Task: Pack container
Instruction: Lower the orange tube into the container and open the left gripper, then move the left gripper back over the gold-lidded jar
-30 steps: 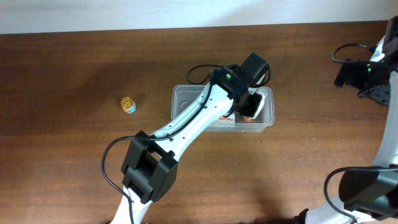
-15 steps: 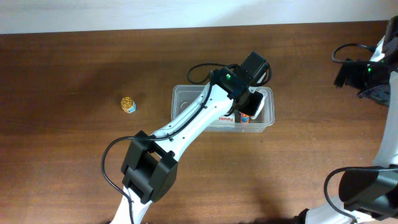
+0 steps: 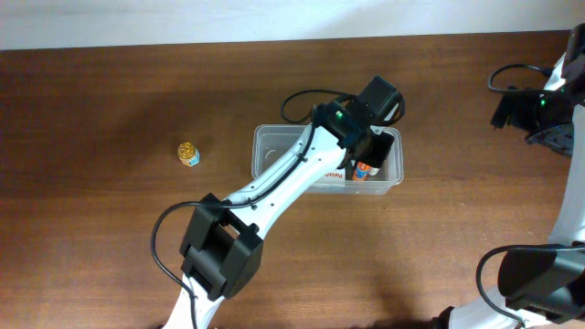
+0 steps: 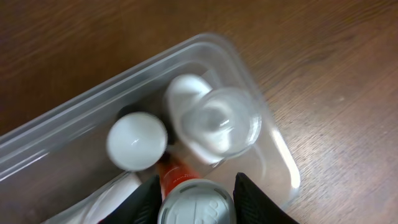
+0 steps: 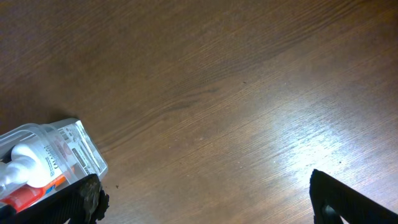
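Observation:
The container [image 3: 274, 146] is a clear plastic tub at the table's middle; its corner [image 4: 249, 68] fills the left wrist view. My left gripper [image 3: 369, 157] reaches into its right end and is opening around an orange bottle with a grey-white cap [image 4: 196, 202], leaning between both fingers [image 4: 146, 196]. Beside it in the tub stand a white round cap [image 4: 137, 140] and a white bottle with a clear cap [image 4: 214, 118]. A small gold-capped bottle [image 3: 188, 153] stands on the table left of the tub. My right gripper [image 3: 510, 110] is open and empty at the far right.
A white pack with red lettering [image 3: 333, 174] lies in the tub under the left arm. The right wrist view shows the tub's end [image 5: 59, 155] at lower left and bare brown wood under the open right gripper [image 5: 202, 186]. The table's back edge meets a pale wall.
The orange bottle now leans over and shows more of its side inside the tub's right end. My left gripper has shifted slightly toward the back. The right arm has not moved.

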